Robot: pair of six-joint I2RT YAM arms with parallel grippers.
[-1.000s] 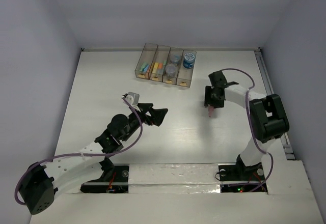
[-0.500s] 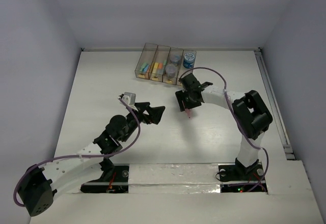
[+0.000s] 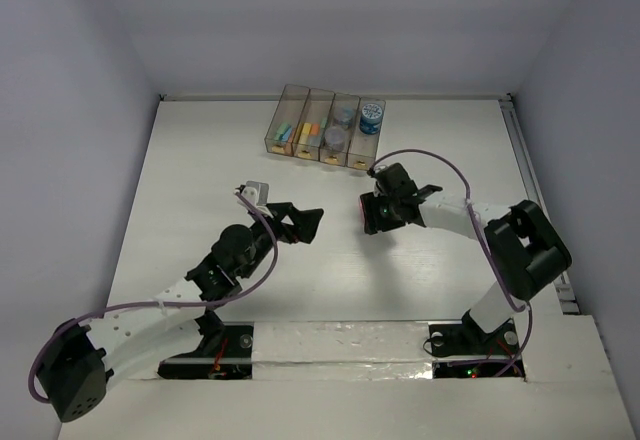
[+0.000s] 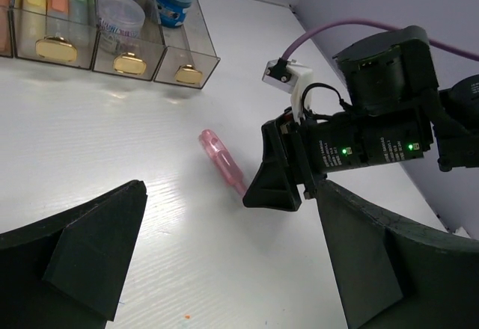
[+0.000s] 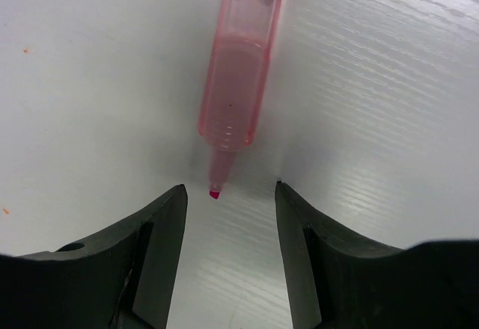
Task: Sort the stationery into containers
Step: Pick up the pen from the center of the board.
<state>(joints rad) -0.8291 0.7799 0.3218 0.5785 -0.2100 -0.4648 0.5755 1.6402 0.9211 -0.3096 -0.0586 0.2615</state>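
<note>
On table (image 3: 200,160), pink marker (image 4: 221,161) now released

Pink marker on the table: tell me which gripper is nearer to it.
Right. The right gripper sits at the tip of the pink marker, with its fingers open on either side. The left gripper hangs open farther off, to the left of the marker.

Left fingers (image 4: 82,262) wide apart (right fingers (image 5: 150,262) narrower), both arms extended
</note>
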